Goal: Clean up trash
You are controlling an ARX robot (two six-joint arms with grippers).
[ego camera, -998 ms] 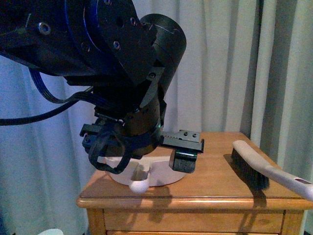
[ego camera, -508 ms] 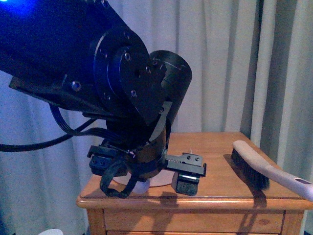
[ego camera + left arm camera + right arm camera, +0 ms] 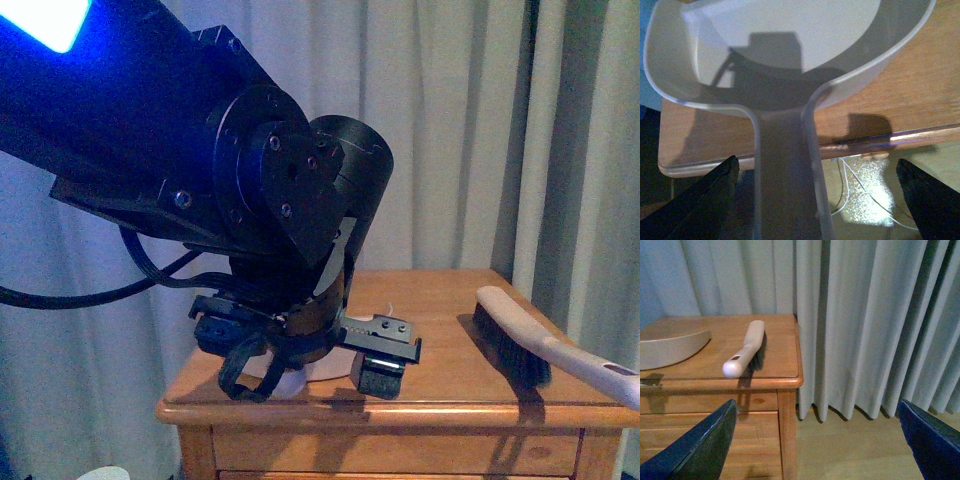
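The crumpled white tissue wad is not in view in any frame. A white dustpan lies on the wooden nightstand, with its handle sticking out past the front edge. My left gripper is open, one finger on each side of the handle and not touching it. In the front view the left gripper hides most of the dustpan. A cream hand brush lies on the nightstand's right side. My right gripper is open and empty, off the nightstand's right side above the floor.
Pale curtains hang behind and to the right of the nightstand. The right wrist view shows the brush, the dustpan and a drawer front. Thin cables lie on the floor below the handle.
My left arm has come down and its gripper has dropped to the front edge of the nightstand, around the dustpan's handle. The dustpan is now mostly hidden behind it.
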